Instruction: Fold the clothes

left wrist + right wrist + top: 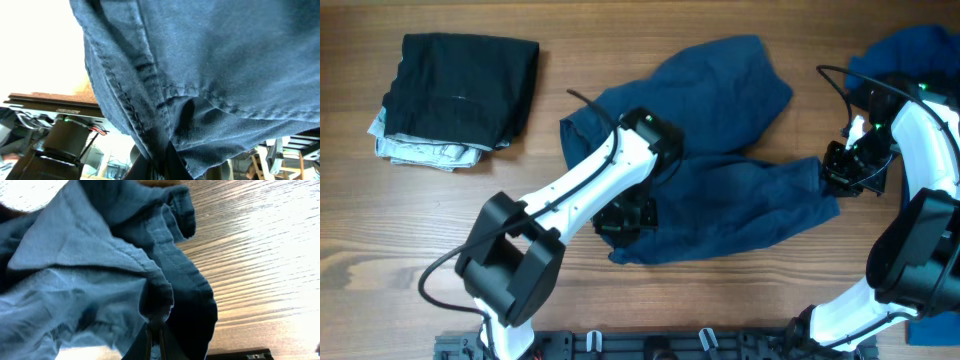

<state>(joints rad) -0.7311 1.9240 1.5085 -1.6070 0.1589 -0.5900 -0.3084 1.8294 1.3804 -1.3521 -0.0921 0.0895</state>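
Dark navy trousers (720, 150) lie crumpled across the middle of the wooden table. My left gripper (625, 215) is shut on a fold of the trousers near their lower left end; in the left wrist view the seamed navy cloth (200, 65) fills the frame and runs down between the jaws (161, 167). My right gripper (842, 170) is shut on the trousers' right end, where the hemmed navy cloth (100, 280) is pinched between its jaws (156, 340). A folded black garment (465, 88) sits on a pale patterned one (420, 150) at the far left.
A royal blue garment (910, 50) is bunched at the table's far right, behind my right arm. Bare wood (260, 255) shows to the right of the pinched cloth. A black rail (650, 345) runs along the table's near edge.
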